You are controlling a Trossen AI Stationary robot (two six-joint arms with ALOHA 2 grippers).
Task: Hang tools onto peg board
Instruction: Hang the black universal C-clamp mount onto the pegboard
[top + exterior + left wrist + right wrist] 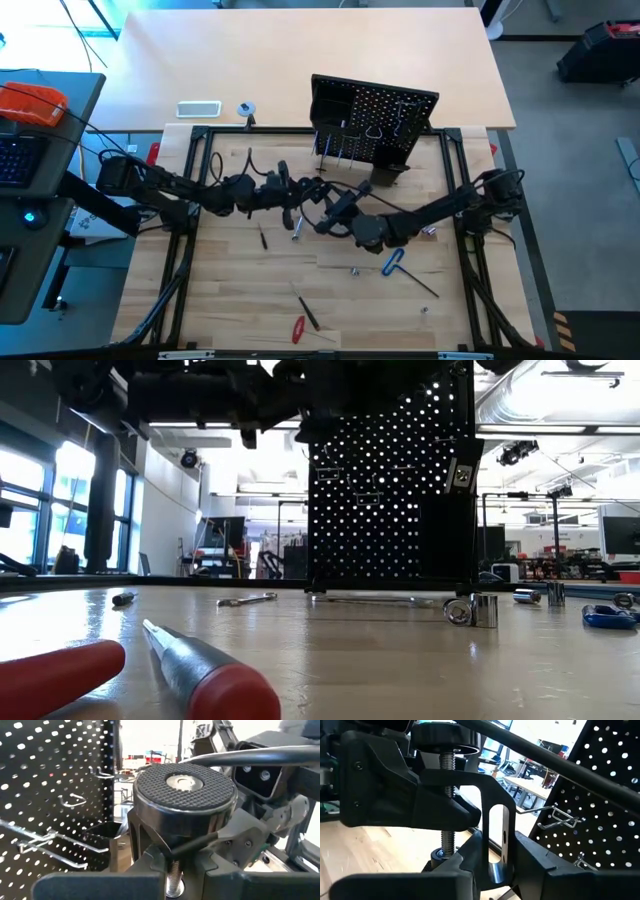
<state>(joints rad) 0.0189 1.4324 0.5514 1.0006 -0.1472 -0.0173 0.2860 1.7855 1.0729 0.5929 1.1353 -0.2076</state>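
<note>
A black C-clamp [470,785] with a threaded screw and a round knurled knob [184,782] hangs in the air in front of the peg board [375,120], between both arms. My left gripper [290,197] reaches it from the table's left and is shut on it. My right gripper [330,208] reaches it from the right and is opening to let go of it. The peg board stands upright at the table's far side, with wire hooks [555,820] and a small black bin [388,175]. Other tools lie on the table. My left gripper pinches the clamp at its threaded screw [173,876], below the knob, where the screw passes through the frame's arm. Its finger [380,785] comes in level from the table's left. The clamp is lifted clear of the table. My right gripper is releasing the slotted back [496,845] of the clamp's frame between its two fingers. They come in level from the table's right. The clamp is clear of the table, with the peg board close behind it.
On the table lie a blue-handled hex key [392,262], a red-handled screwdriver [298,328], a silver wrench [247,599], a dark tool [263,237] and small metal bits [475,610]. A black frame [200,180] borders the work area.
</note>
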